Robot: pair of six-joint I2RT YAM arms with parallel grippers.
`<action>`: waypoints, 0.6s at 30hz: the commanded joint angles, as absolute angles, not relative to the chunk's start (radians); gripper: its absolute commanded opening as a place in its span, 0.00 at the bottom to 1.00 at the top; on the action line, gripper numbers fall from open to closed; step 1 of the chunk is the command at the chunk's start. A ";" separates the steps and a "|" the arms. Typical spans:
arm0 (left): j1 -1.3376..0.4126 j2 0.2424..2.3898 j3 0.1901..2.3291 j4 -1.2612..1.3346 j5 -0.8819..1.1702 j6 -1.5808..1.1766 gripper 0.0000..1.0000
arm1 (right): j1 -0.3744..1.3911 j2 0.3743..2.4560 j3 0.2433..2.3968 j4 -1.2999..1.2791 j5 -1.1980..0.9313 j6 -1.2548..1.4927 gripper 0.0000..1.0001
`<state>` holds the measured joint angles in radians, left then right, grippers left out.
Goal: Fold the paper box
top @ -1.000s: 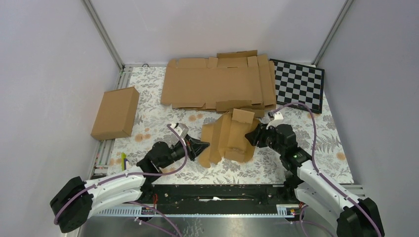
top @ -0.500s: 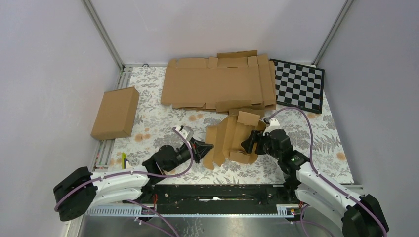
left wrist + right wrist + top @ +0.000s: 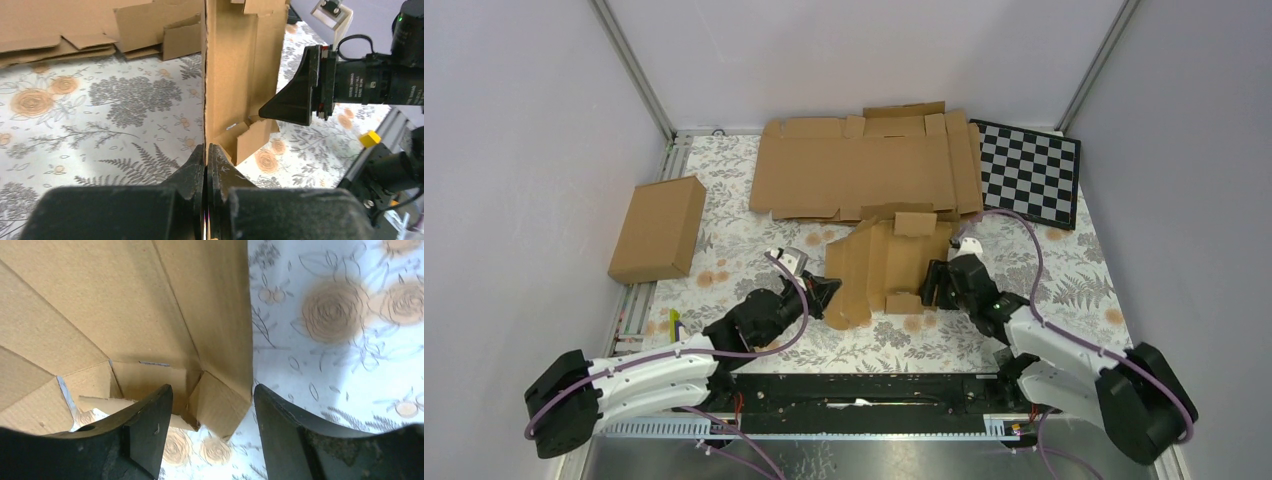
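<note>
While the left gripper (image 3: 206, 150) has its jaws pressed together on the near edge of the paper box (image 3: 240, 75), pinching one thin panel, the right gripper (image 3: 212, 390) has its jaws spread, with the box's lower corner sitting between the fingers and gaps on both sides, not clamped. The box is plain brown corrugated cardboard, half folded, with panels bent up along crease lines, a small square tab at the far end and short flaps at the near end. The left wrist view shows the pinched panel standing upright, seen edge-on, with a black finger of the right gripper pointing at its far face. The top view does not give that. The right wrist view looks into the fold and shows creases meeting at a corner, a thin slot and a small flap turned inward there. The top view alone shows the whole outline: the box lies mid-table on the floral table cover (image 3: 744, 250), directly between the two grippers, left gripper at its left near corner and right gripper at its right side. Its far tab sits right up against the near edge of the wide cardboard sheets (image 3: 864, 170); I cannot tell if they touch. A closed brown carton (image 3: 657, 228) lies well apart at the left, and a checkerboard (image 3: 1027, 172) sits at the far right.
</note>
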<state>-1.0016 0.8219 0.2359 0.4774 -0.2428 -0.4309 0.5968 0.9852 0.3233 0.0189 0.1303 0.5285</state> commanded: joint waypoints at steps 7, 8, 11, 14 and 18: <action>-0.926 0.847 0.287 0.557 -0.260 -0.294 0.00 | 0.607 1.276 0.541 0.215 0.099 0.469 0.65; -0.923 0.844 0.280 0.574 -0.247 -0.286 0.00 | 0.607 1.281 0.538 0.221 0.087 0.462 0.65; -0.920 0.839 0.264 0.608 -0.225 -0.277 0.00 | 0.607 1.276 0.514 0.229 0.061 0.437 0.64; -0.919 0.844 0.258 0.633 -0.194 -0.286 0.00 | 0.607 1.261 0.488 0.216 0.064 0.419 0.64; -0.920 0.841 0.256 0.643 -0.165 -0.294 0.00 | 0.609 1.268 0.466 0.205 0.105 0.404 0.65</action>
<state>-0.9241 0.8463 0.2455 0.5438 -0.2180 -0.3054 0.6003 1.2751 0.4873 0.1936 0.0845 0.4412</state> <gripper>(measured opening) 0.014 0.647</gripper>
